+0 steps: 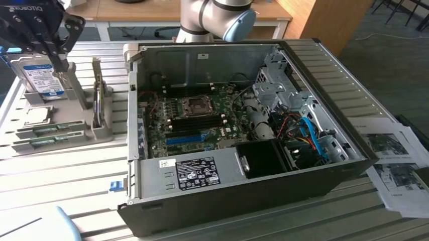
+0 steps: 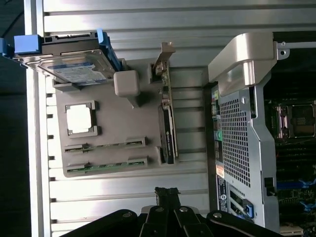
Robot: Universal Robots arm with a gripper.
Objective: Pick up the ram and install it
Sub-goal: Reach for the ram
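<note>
Pincer (image 2: 167, 193), closed and empty, hovers near gray holder (image 2: 121, 123) containing two ram sticks (image 2: 106, 145).

pincer (image 2: 167, 191): jaws pressed together with nothing between them, over bare desk (image 2: 128, 29) slats, clear of the holder
holder (image 2: 123, 123): grey block on the desk, beside the computer case (image 2: 242, 123)
first ram stick (image 2: 106, 145): in a holder groove, next to the processor chip (image 2: 80, 118)
second ram stick (image 2: 106, 164): in the parallel groove nearest the pincer, standing on its long edge
hard drive (image 2: 79, 69): tilted, at the holder's far end
expansion card (image 2: 167, 123): on edge along the holder's case side
</note>
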